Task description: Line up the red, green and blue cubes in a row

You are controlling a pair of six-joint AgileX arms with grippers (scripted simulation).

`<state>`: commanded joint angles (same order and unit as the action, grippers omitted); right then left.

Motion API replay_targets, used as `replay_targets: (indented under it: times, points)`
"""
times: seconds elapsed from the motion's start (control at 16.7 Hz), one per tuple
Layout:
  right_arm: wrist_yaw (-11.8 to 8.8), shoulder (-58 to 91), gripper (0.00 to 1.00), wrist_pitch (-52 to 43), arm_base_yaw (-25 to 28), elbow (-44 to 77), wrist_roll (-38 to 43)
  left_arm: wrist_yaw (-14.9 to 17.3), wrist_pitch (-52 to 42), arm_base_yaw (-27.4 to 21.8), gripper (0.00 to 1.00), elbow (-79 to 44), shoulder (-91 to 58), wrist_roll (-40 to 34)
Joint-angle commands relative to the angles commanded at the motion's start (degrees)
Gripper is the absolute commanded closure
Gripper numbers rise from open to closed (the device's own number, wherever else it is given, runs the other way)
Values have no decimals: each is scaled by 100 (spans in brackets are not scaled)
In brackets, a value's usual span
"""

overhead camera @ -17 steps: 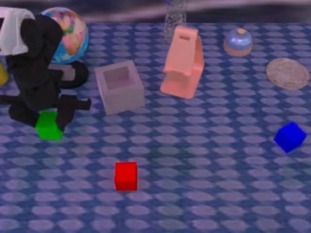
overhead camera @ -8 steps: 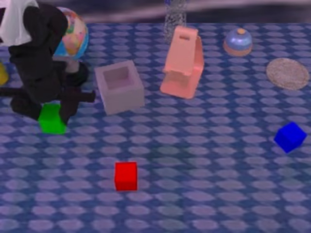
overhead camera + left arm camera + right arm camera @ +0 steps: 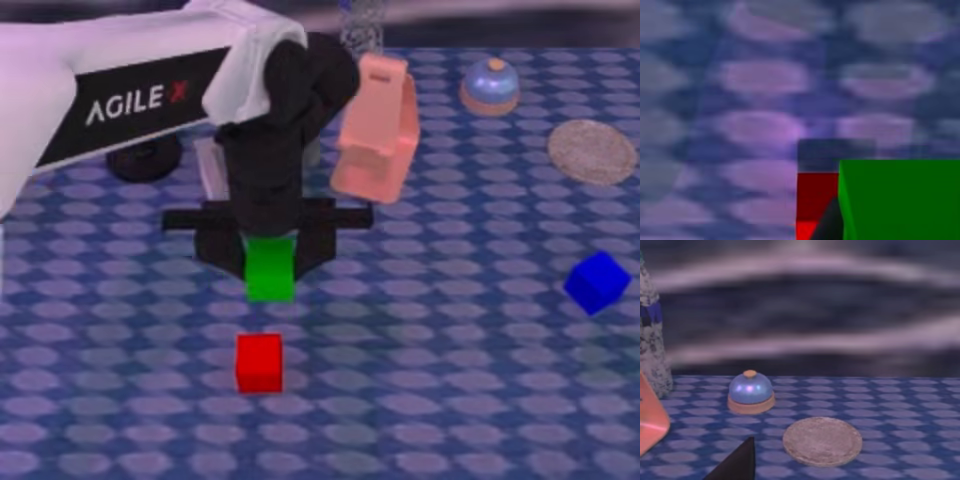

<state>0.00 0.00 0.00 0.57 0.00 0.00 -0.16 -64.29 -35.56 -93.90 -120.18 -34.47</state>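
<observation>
A blue patterned tabletop lies under me. My left gripper is clamped on the green cube, held just far of the red cube; the blue cube sits well apart at the right. These cubes look light, rigid and matte, best pinched on opposite flat faces. My right gripper is partly in sight in its wrist view.
</observation>
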Motion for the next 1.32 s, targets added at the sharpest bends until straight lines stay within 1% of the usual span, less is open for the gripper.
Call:
replay_targets:
  times: [0.18,0.3,0.72,1.08,1.32]
  points:
    - [0,0,0,0,0,0,0,-6,-156,-812,100,-312,-96,-883]
    - [0,0,0,0,0,0,0,-7,-203,-1095,100,-408,-104,-1170]
    - [0,0,0,0,0,0,0,-2,-98,-1124,100,-325,-114,-1211]
    - [0,0,0,0,0,0,0,-4,1038,-1133,100,424,-465,-1218]
    - [0,0,0,0,0,0,0,-3,1186,-1145,100,539,-535,-1216]
